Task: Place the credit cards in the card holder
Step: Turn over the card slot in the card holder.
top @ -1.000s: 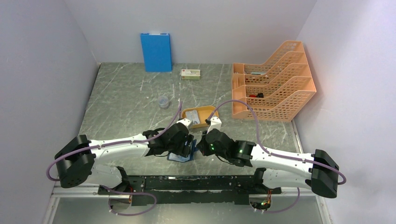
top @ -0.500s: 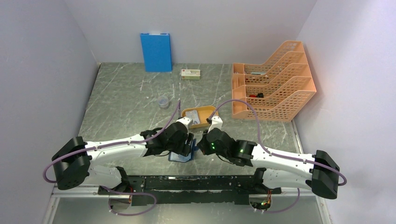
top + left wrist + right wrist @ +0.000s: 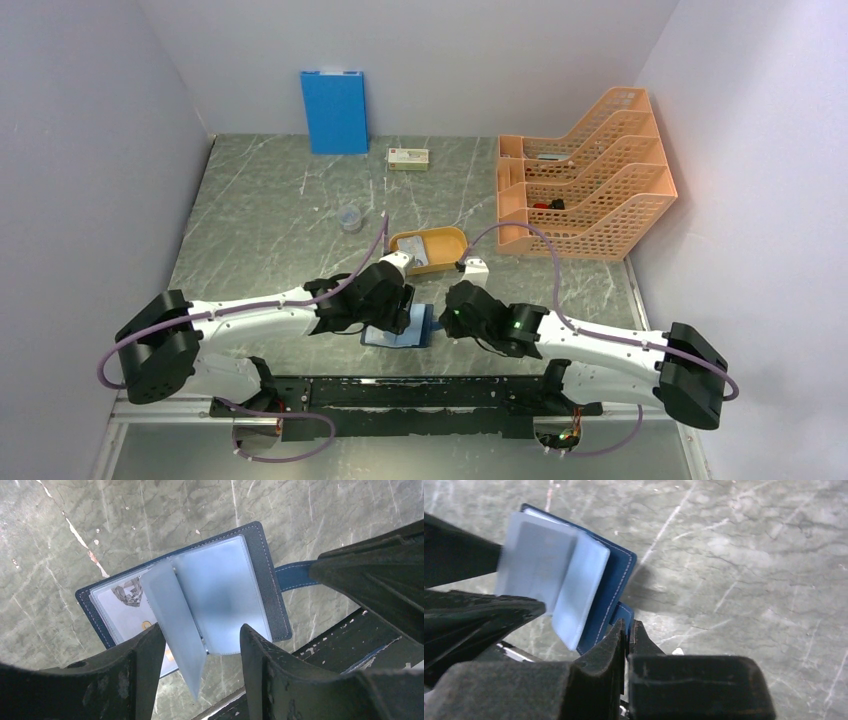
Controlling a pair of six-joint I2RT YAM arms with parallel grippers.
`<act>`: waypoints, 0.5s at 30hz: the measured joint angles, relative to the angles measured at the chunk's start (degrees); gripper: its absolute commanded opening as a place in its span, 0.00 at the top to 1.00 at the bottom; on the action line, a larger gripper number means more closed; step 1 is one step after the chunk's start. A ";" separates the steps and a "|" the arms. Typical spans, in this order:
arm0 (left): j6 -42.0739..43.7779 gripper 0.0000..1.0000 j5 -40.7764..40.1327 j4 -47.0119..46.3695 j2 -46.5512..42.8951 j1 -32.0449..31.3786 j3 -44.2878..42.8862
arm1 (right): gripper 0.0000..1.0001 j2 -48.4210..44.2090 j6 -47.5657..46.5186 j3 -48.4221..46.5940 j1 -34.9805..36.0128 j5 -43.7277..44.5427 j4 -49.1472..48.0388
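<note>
The card holder (image 3: 225,580) lay open and flat close to the near edge of the surface (image 3: 270,220), about midway along it, with one clear sleeve page (image 3: 175,625) standing up from the spine. The left hand (image 3: 200,632) hung over it with its fingers apart, one on each side of that page and clamped on nothing. The right hand (image 3: 627,627) had its fingers pressed together at the holder's blue strap (image 3: 623,611); whether they truly pinched it could not be told. The credit cards (image 3: 420,250) sat in the orange tray (image 3: 452,236), just beyond the holder toward the far edge. The step looked like readying a pocket: it would go best if the right hand anchored the holder against sliding while the left closed gently on the page's free edge, lifting without creasing it
</note>
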State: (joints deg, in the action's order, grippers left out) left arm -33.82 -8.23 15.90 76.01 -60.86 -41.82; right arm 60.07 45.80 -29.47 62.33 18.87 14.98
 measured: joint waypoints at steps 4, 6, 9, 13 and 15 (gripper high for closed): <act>-0.07 0.39 0.02 -0.15 0.13 0.00 0.00 | 0.69 1.03 2.01 0.09 -1.20 0.11 2.38; -0.09 0.40 0.02 -0.20 0.13 0.00 0.00 | 0.58 0.79 2.64 0.09 -1.53 0.50 3.96; -0.26 0.40 0.02 -0.20 0.13 0.00 0.00 | 0.50 -0.72 3.23 0.04 -1.68 1.38 6.49; -0.52 0.40 0.02 -0.20 0.13 0.00 0.00 | 0.52 -3.87 3.30 -1.31 -1.81 2.14 10.60; -0.68 0.40 0.00 -0.20 0.13 0.00 0.00 | 0.57 -5.73 2.95 -2.47 -1.86 1.88 11.45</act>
State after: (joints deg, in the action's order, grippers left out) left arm -34.50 -8.23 15.70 76.14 -60.86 -41.82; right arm 54.35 48.75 -31.94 60.47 20.75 26.44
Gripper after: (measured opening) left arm 0.602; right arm 0.489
